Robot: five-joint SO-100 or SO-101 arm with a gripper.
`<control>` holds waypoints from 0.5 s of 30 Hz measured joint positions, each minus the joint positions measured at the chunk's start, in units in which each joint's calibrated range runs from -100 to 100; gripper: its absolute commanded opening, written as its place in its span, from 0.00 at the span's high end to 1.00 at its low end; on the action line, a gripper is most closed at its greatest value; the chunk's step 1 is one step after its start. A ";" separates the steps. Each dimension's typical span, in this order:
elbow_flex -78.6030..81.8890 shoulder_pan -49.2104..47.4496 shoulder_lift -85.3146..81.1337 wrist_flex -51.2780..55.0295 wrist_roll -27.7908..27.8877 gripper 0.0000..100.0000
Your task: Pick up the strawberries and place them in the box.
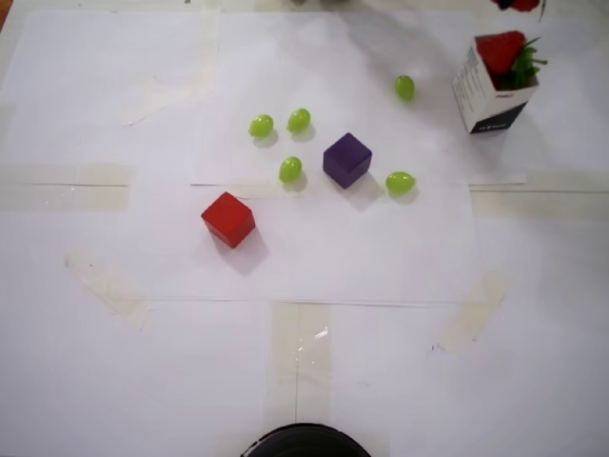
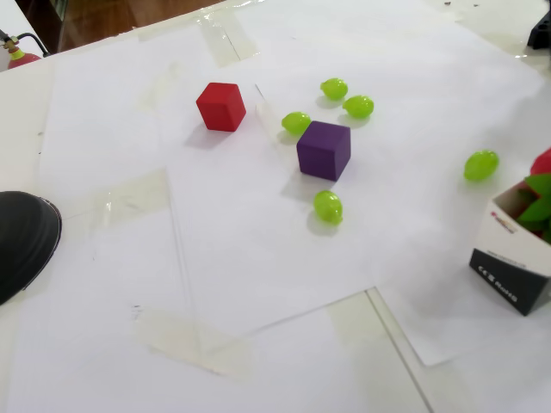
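**Q:** At the upper right of the overhead view, what occupies the box (image 1: 483, 100)?

**A:** A strawberry (image 1: 501, 49) sits in its mouth, red body uppermost, green leaves spilling over the right rim. The box is a white carton with a black lower band and small print. In the fixed view the same box (image 2: 508, 267) stands at the right edge, with green leaves (image 2: 538, 205) and a sliver of red showing above its rim. A second strawberry is cut by the top edge of the overhead view, well above the box.

**Q:** What lies on the white paper sheets (image 1: 381, 267)?

**A:** Five green grapes, a purple cube and a red cube. In the overhead view, two grapes (image 1: 262, 126) (image 1: 299, 120) lie side by side above and left of the purple cube (image 1: 346, 159); one grape (image 1: 290, 169) lies just left of the cube, one (image 1: 401, 182) just right of it, and one (image 1: 404, 88) sits apart, nearer the box. The red cube (image 1: 228, 219) stands lower left of the purple one, well apart from the box.

**Q:** How does the pincer stand?

**A:** A black fingertip of it shows at the top edge of the overhead view, beside the strawberry it holds. A dark rounded object (image 1: 304, 443) shows at the bottom edge of the overhead view, seen also at the left edge of the fixed view (image 2: 21, 241).
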 measured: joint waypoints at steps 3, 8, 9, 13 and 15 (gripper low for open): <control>6.06 -0.67 -0.09 -4.03 -0.29 0.86; 13.48 -1.12 -1.64 -9.25 -0.34 0.86; 14.57 -1.05 -2.00 -9.80 -0.34 0.86; 17.74 -0.67 -2.54 -11.46 -0.34 0.86; 17.74 -0.52 -2.54 -11.78 -0.34 0.86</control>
